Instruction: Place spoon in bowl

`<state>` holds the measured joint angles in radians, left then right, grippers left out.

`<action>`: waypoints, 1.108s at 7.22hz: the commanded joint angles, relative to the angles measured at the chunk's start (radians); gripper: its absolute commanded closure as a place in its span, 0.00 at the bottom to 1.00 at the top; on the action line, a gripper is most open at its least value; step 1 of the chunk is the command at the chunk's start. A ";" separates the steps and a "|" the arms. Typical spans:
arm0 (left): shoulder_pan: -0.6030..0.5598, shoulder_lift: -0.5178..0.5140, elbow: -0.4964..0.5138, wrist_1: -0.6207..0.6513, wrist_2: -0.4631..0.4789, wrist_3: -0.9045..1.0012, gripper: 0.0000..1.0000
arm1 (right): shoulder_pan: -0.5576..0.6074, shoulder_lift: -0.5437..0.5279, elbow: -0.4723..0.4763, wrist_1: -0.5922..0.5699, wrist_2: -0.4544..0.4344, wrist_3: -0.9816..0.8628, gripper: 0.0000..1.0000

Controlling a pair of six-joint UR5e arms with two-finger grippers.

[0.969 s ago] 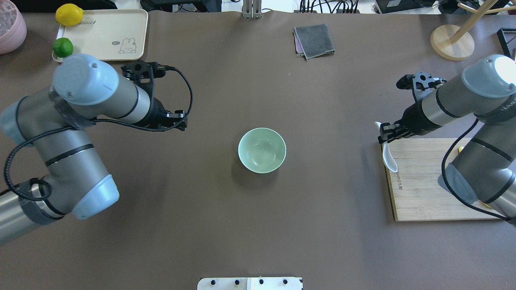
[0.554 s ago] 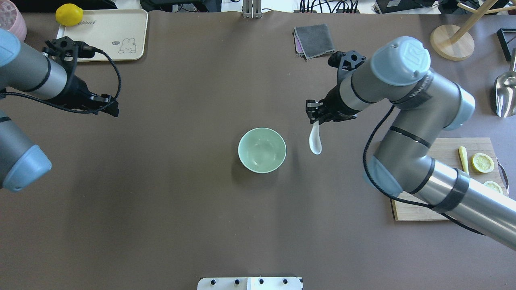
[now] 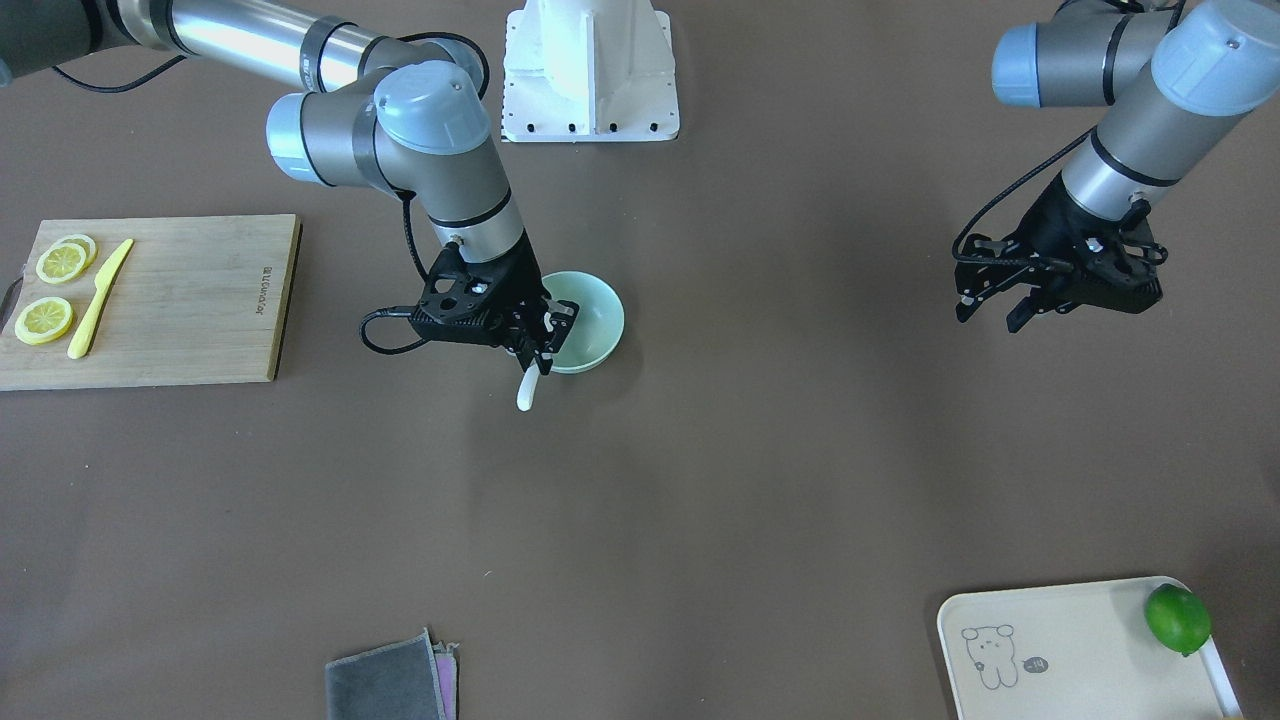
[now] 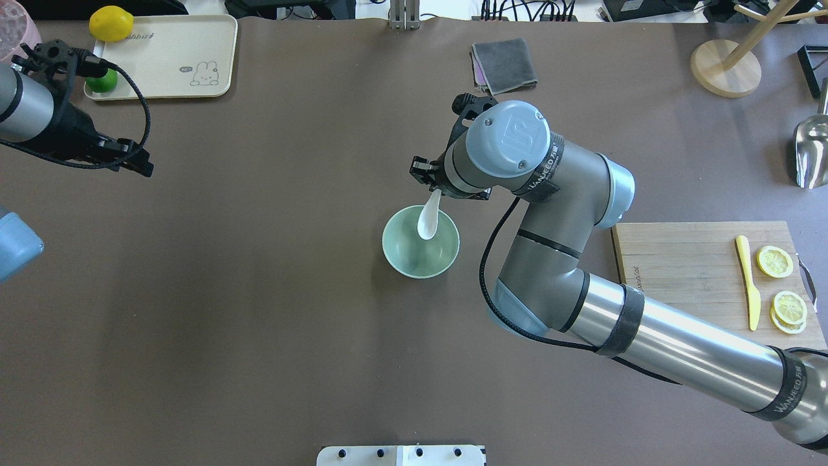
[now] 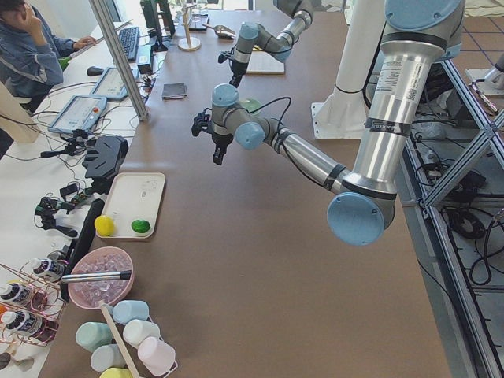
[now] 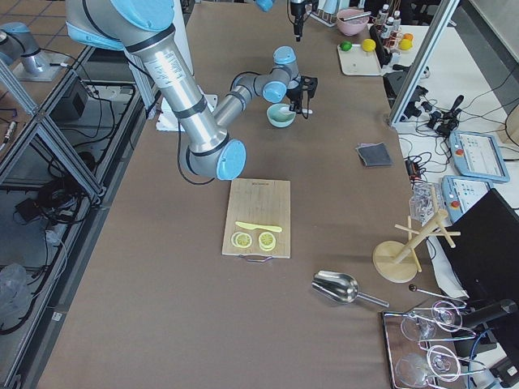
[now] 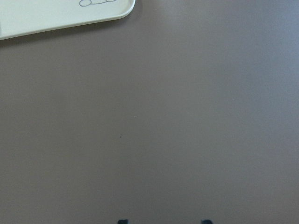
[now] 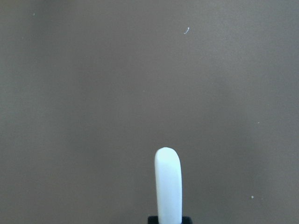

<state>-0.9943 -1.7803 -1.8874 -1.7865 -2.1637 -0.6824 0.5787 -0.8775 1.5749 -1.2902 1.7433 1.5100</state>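
Note:
The pale mint-green bowl [image 4: 414, 262] stands mid-table and also shows in the front-facing view [image 3: 597, 318]. My right gripper [image 4: 432, 186] is at the bowl's far rim, shut on the handle of the white spoon [image 4: 427, 221]. The scoop hangs tilted over the inside of the bowl. In the front-facing view the gripper [image 3: 535, 348] hides the scoop and only the spoon's handle end [image 3: 526, 393] sticks out. The right wrist view shows that handle end [image 8: 168, 186] over bare table. My left gripper [image 4: 134, 164] is open and empty far to the left, also seen front-facing [image 3: 990, 318].
A wooden cutting board [image 4: 686, 285] at the right holds a yellow knife [image 4: 748, 285] and lemon slices [image 4: 774, 261]. A cream tray [image 4: 168, 58] with a lemon [image 4: 111, 22] and lime [image 4: 103, 82] sits back left. A grey cloth [image 4: 504, 65], a wooden stand [image 4: 724, 68] and a metal scoop [image 4: 810, 152] lie at the back.
My right arm carried the spoon from the cutting board leftward to above the bowl. My left arm drew back to the left edge.

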 commanded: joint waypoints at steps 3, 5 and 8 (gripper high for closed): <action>-0.010 0.001 0.002 -0.001 -0.002 0.001 0.39 | 0.006 -0.055 0.100 -0.004 0.002 -0.026 0.00; -0.038 0.024 -0.001 -0.001 -0.027 0.004 0.39 | 0.096 -0.124 0.176 -0.012 0.132 -0.076 0.00; -0.185 0.134 0.022 0.009 -0.053 0.296 0.39 | 0.328 -0.334 0.249 -0.011 0.379 -0.442 0.00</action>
<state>-1.1198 -1.6880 -1.8776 -1.7797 -2.2121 -0.4959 0.8011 -1.1266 1.8079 -1.3019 2.0068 1.2235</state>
